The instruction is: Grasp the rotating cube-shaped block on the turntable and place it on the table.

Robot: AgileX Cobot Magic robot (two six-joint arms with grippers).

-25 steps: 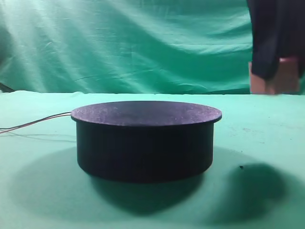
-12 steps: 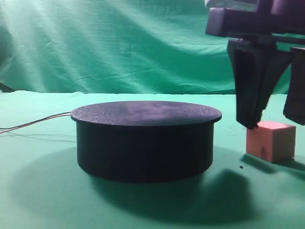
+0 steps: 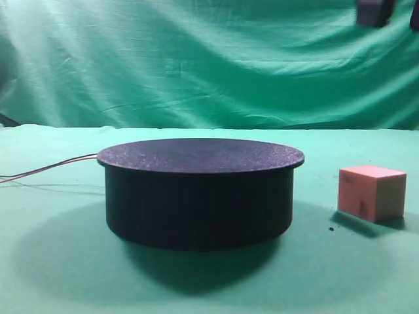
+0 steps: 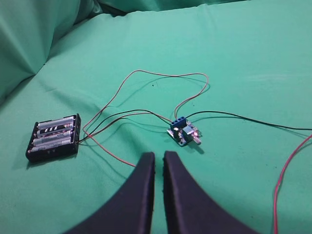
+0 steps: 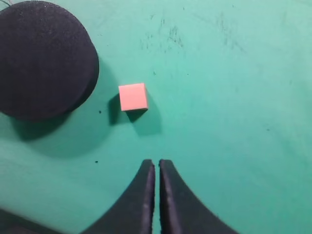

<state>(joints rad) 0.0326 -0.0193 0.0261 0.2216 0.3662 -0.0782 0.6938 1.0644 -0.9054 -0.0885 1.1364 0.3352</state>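
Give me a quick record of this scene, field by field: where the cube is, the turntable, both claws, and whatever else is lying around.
cube: pink block resting on the green table, right of the turntable, apart from it
turntable: black round drum, top bare, thin wires at its left side
right claw: raised above the cube, jaws together, holding nothing
left claw: jaws together, empty, over the cloth
other items: battery holder and small blue circuit board, joined by wires
task state: cube is off the turntable, on the table
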